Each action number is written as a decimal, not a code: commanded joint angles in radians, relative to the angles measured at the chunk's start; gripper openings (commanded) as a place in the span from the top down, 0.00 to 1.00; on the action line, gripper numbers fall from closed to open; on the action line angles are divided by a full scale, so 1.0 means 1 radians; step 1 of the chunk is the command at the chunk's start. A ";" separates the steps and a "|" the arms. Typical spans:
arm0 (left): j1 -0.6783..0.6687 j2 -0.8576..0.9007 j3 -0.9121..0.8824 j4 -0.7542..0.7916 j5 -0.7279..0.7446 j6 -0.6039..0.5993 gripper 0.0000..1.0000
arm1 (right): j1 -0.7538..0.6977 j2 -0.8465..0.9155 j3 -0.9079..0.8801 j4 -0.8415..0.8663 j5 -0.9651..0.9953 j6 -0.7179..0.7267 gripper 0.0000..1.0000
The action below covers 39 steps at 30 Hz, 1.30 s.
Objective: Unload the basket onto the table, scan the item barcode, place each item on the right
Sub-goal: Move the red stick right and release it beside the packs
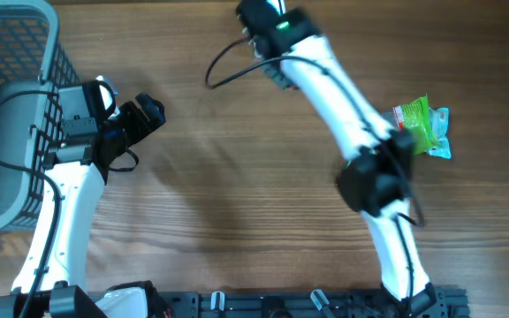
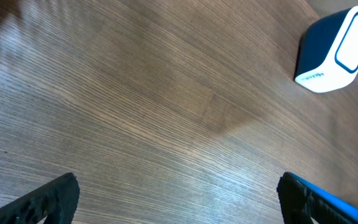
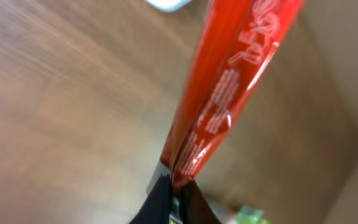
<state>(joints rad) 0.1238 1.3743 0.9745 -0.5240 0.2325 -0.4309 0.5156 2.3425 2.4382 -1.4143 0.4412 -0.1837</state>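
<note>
- Two arms reached over one wooden tabletop: the left arm from the near left, the right arm stretched from the near right toward the far edge.
- One red packet with white print hung above the tabletop, pinched at its lower edge by the right end effector, whose fingers were pressed tight together on it.
- One left end effector stood spread wide, holding nothing, over bare wood.
- One blue-and-white scanner sat on the tabletop, well apart from the left fingers.
- One green packet lay just beside the right arm's elbow.
- One grey mesh basket filled the far left corner.
</note>
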 commanded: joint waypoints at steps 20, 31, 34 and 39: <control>0.003 0.003 0.000 0.003 0.001 0.008 0.00 | -0.289 -0.127 -0.675 0.057 -0.521 0.315 0.45; 0.003 0.003 0.000 0.003 0.001 0.008 0.00 | -0.295 -0.172 -0.500 0.066 -0.514 0.315 0.00; 0.003 0.003 0.000 0.003 0.001 0.008 0.00 | -0.295 -0.172 -0.500 0.224 -0.514 0.315 0.00; 0.003 0.003 0.000 0.003 0.001 0.008 0.00 | -0.295 -0.172 -0.500 0.528 -0.514 0.315 0.00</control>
<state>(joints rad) 0.1238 1.3743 0.9745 -0.5240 0.2325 -0.4309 0.2256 2.1933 1.9217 -0.9852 -0.0669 0.1307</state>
